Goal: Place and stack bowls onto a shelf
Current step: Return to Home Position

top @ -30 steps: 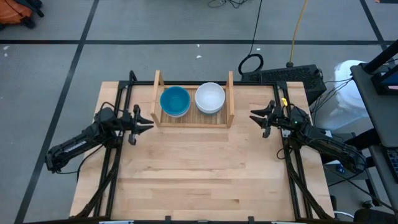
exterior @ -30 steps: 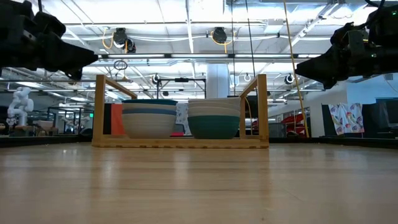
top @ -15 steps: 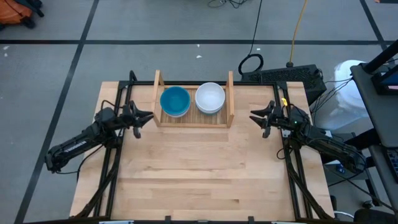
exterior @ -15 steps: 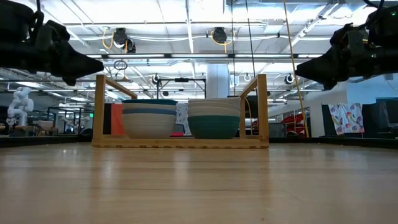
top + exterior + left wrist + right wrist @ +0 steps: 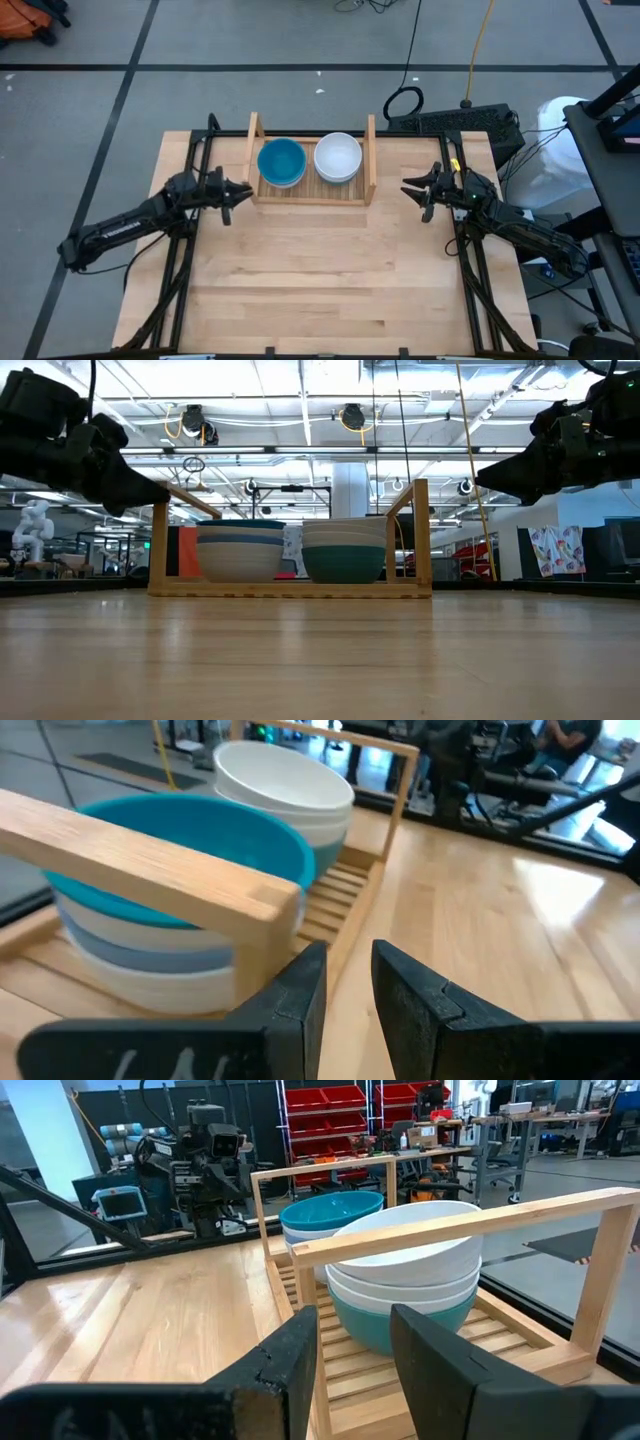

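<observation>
the blue-topped stack (image 5: 281,161) and white-topped stack (image 5: 338,157) sit side by side on the shelf (image 5: 305,200), so the job looks done; the left gripper (image 5: 232,190) and right gripper (image 5: 408,187), parted and empty beside it, need only retract home.

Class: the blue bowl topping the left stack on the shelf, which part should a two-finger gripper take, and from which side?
Take the top blue bowl by its rim, one finger inside, one outside, coming down from above. Nested in its stack, only the rim stands free. The shelf has a side board on one flank and the white stack stands on the other, so the rim's front edge is probably best.
</observation>
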Available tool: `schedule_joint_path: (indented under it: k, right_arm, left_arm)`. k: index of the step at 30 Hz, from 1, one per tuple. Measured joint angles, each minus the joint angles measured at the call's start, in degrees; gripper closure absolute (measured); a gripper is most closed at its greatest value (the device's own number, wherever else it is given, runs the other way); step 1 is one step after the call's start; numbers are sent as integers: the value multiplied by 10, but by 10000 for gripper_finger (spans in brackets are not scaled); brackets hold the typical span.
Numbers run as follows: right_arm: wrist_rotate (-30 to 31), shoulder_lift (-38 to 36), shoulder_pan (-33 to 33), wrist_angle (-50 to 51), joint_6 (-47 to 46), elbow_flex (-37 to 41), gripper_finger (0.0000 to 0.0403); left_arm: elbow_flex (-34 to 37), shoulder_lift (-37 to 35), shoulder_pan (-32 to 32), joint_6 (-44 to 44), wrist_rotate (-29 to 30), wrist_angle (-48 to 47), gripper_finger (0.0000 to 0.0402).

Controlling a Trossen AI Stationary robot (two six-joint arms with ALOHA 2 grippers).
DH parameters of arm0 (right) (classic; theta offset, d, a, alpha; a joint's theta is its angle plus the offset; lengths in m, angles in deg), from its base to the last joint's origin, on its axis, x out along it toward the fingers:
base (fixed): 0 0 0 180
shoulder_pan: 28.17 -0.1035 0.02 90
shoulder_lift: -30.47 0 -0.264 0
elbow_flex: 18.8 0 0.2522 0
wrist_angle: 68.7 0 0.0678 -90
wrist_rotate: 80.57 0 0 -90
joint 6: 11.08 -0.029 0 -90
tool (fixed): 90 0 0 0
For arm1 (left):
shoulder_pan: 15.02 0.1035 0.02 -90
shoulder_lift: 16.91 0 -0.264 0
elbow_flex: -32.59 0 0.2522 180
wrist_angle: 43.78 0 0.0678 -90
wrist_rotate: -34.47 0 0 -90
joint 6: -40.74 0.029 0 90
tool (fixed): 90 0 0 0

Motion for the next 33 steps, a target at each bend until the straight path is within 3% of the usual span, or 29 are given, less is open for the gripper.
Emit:
schedule_joint_path:
  k: [14, 33]
  right_arm:
    - [0, 0, 0, 1, -4, 0, 280]
    - [0, 0, 0, -2, -4, 0, 280]
  left_arm:
    - [0, 14, -54, -33, -3, 1, 314]
    - [0, 14, -61, -38, -1, 1, 314]
